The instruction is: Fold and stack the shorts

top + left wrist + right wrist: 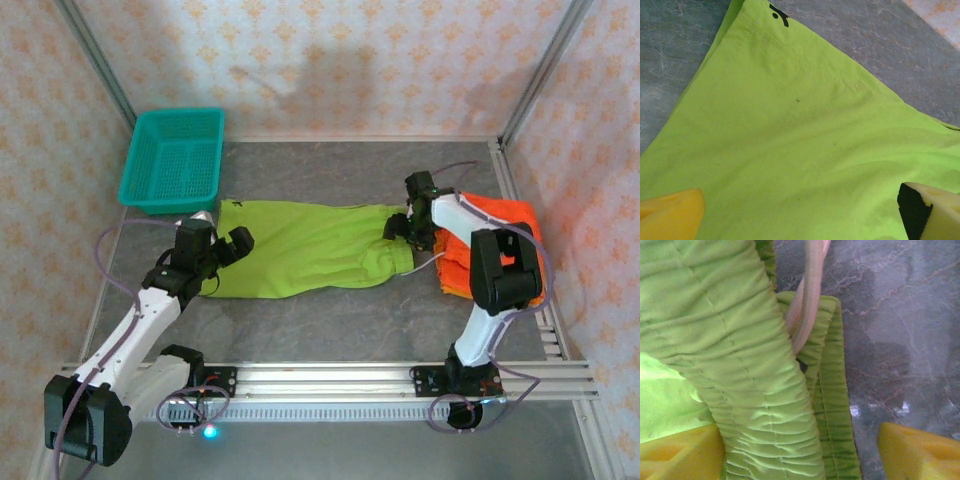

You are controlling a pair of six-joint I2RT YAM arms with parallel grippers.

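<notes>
The lime green shorts [300, 250] lie flat across mid-table, I judge so each end meets one arm. My left gripper [228, 248] hangs wide open over the leg end, and my right gripper [400, 228] stands open astride the gathered waistband [765, 390], not pinching it. Bare table [330, 330] along the near side gives me folding room, but the orange shorts [500, 215] crowd the right arm.

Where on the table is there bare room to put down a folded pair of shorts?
Bare table lies between the green shorts and the near rail, and behind them, right of the basket. The right side is crowded: the orange shorts lie there under the right arm.
</notes>
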